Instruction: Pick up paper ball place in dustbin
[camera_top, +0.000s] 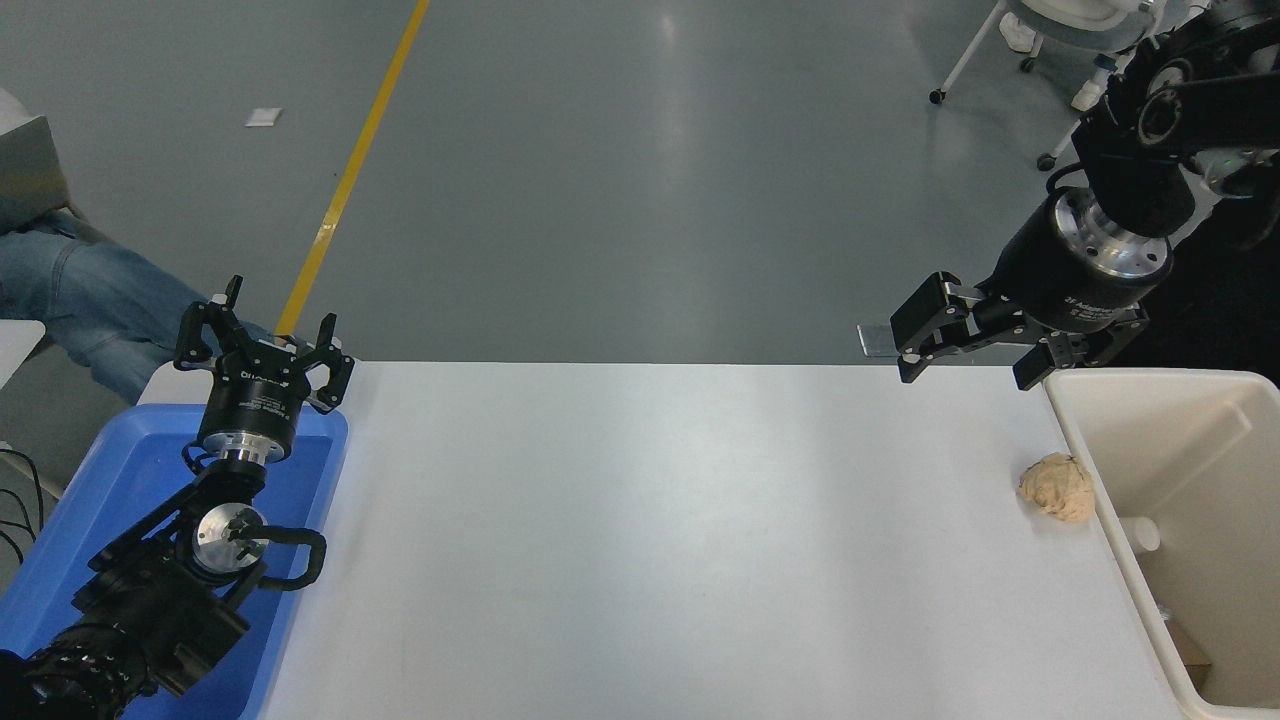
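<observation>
Nothing of the task is done as far as the view shows: the paper ball is not lifted and not in the dustbin, so the reach down, the grasp, the carry over the rim and the drop all remain.

At the far left, well apart from the dustbin, the left gripper (262, 345) is parked over the far end of a blue tray (90, 520), with its fingers spread apart and nothing between them. It touches none of the task's things.

The white table (650, 540) between the tray and the dustbin carries only the ball. The paper ball (1058, 486) lies on the table just beside the dustbin's left wall, close to it or perhaps touching it; the view does not settle which.

Beyond the ball, over the table's far edge and near the dustbin's far left corner, hangs the right gripper (968, 354). Its fingers stand wide apart and it holds nothing. It is clear of the ball and clear of the dustbin, raised above the table.

The dustbin (1085, 455) stands at the right end of the table, open at the top, with a few small items low inside it that are too unclear to name. Since the ball sits so near the wall, I judge that the finger on that side will have little room when the right gripper comes down.
</observation>
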